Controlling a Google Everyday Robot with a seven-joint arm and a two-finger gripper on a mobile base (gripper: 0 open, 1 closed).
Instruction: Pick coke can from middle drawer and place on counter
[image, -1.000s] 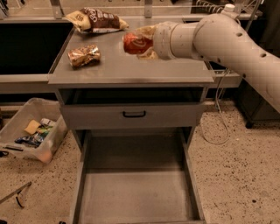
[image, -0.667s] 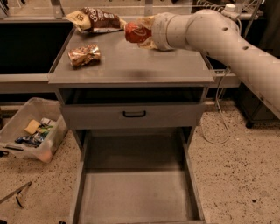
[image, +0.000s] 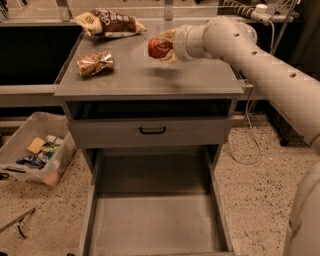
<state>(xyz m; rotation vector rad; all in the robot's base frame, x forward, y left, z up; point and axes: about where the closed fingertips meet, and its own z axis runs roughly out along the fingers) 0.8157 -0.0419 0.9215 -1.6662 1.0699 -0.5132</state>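
In the camera view, the hand (image: 170, 46) is clamped around the coke can (image: 157, 48) and holds it over the rear middle of the tabletop (image: 200, 80), right of the snack packet (image: 95, 63) and the chip bag (image: 107, 22), and apart from both. A soft shadow lies on the grey surface just in front of and below the can, with a strip of bare top between the two, so I judge the can is in the air and not yet set down. It seems to be carried more sideways than upright, though I cannot tell its exact tilt. The middle drawer (image: 155, 220) stands pulled out below the drawer front with the black handle (image: 152, 130), and only its bare floor shows, so the picking half of the task looks done and only the placing is left. Compared with a second ago, the can sits lower and farther back over the top. Between then and now it was carried higher and farther back, and it has since come down again, closer to the surface and to its shadow. This reads as the start of the lowering. The two packets, the drawer and the plastic bin (image: 35, 155) on the floor have not moved.
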